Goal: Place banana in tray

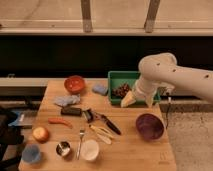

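The banana (101,133) is a slim, pale cream-yellow piece lying flat on the wooden table (125,155), right of the silver fork (80,142) and below a black-handled tool (109,123). The green tray (116,78) stands at the table's back right and holds a dark clustered item (120,91). My gripper (127,100) hangs from the white arm (165,75) over the tray's front edge, pointing down-left. It is well up and to the right of the banana and holds nothing that I can see.
A purple bowl (149,126) sits right of the banana. At the back are an orange bowl (75,83), a blue sponge (100,89) and a grey cloth (66,100). A red chili-like piece (60,121), a white cup (90,150) and a metal cup (63,148) lie front left.
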You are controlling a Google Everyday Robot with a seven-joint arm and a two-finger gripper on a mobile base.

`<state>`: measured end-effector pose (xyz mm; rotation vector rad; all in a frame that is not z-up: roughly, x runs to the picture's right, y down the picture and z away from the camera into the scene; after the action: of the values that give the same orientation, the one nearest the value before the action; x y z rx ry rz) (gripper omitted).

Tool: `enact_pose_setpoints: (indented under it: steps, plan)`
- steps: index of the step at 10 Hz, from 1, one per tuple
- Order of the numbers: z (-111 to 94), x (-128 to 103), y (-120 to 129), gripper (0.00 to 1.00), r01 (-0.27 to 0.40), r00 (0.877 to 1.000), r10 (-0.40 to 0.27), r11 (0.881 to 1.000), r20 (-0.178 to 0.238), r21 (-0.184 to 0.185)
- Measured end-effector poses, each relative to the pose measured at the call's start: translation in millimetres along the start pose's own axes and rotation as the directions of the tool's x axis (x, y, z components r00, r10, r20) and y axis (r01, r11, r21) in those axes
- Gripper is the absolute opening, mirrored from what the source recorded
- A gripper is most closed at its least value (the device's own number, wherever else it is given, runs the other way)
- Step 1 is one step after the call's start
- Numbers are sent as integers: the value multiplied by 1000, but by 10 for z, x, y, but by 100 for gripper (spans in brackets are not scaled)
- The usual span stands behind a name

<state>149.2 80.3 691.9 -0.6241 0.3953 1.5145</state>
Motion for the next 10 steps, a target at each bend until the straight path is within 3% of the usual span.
enact_pose_setpoints:
  steps: [2,4,6,8,10]
  plan:
    - [138,3,369,80,98,995,-98,995,-35,-10]
    - [323,58,837,80,210,974,-212,977,-79,-33]
    - [556,214,1212,80,316,937,-322,947,-134,-65]
    - [856,358,1521,80,400,892,-409,912,-193,-87]
    - [1055,434,1652,80,436,863,-445,895,-238,-94]
